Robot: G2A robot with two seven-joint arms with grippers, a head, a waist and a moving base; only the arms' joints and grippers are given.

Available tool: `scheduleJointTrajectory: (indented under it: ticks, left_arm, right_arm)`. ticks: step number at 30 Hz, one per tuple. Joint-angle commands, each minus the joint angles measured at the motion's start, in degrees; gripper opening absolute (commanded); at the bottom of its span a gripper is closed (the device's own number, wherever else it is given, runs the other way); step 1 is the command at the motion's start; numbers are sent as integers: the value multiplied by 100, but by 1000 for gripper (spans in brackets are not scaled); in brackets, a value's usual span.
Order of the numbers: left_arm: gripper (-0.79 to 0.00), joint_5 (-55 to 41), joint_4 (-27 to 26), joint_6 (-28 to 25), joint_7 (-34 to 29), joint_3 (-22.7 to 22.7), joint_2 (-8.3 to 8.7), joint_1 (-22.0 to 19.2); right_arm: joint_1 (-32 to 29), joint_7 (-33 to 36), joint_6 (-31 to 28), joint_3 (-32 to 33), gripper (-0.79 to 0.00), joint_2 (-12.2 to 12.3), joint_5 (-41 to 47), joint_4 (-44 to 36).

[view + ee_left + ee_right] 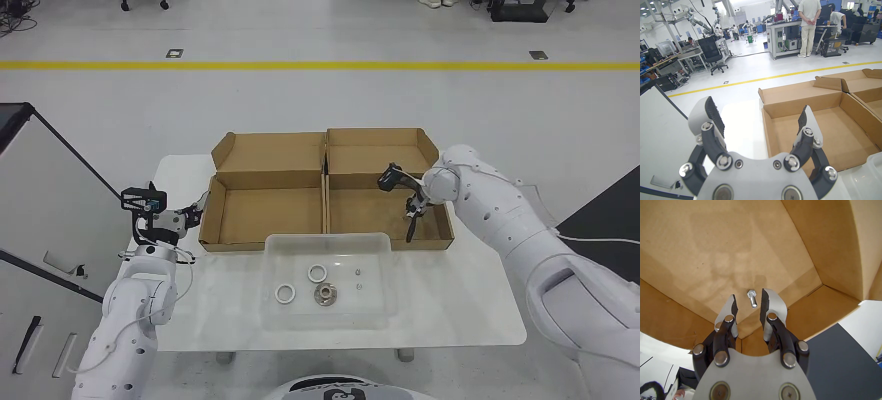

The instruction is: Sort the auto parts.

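– Down in the right-hand box (365, 215), near its front corner, the right gripper (748, 294) stands with its jaws parted a modest way, and the bolt (753, 301) sits in the gap, touching neither finger. Nothing is gripped.

– Is it lying flat or standing on its head?

– Can't tell from here; its shadow falls a little apart from it. What worries you?

– The exit. The fingers flank the bolt closely, so a slanted lift could clip it and send it rolling across the cardboard. The corner walls are near too; a sideways swing might catch one and drag the box against its neighbour.

– And the other arm?

– The left gripper (758, 103) hangs wide open, holding nothing, just outside the left box (829, 132). A careless reach toward the tray (325, 237) could knock that outer wall.

– Run me through the containers.

– Two cardboard boxes side by side, touching, flaps up at the back. The right one holds the bolt. In front of both, the clear tray on the table (470, 300) carries what looks left to sort: two white rings (318, 272), a round metal part (324, 294) just beside them, and two tiny pieces (357, 268) too small to name.

– Those could be tricky.

– I'd judge so: small, hard, on smooth plastic, they may skid away from closing fingers.
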Motion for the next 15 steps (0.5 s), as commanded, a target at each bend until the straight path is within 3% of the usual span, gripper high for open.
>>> scheduleJointTrajectory:
  ticks: [1, 5, 6, 9, 15]
  left_arm:
    - [0, 0, 0, 0, 0, 0, 0, 0]
    - [0, 0, 0, 0, 0, 0, 0, 0]
    - [0, 0, 0, 0, 0, 0, 0, 0]
    - [0, 0, 0, 0, 0, 0, 0, 0]
    - [0, 0, 0, 0, 0, 0, 0, 0]
  right_arm:
    - [10, -5, -6, 55, -474, 17, -2, -45]
    - [-2, 45, -1, 194, -394, 79, -30, -257]
    - [-7, 49, -10, 241, -274, 103, -52, -334]
    - [-60, 107, -17, 403, -18, 190, -103, -613]
    - [-358, 473, -186, 937, 0, 463, 78, -1597]
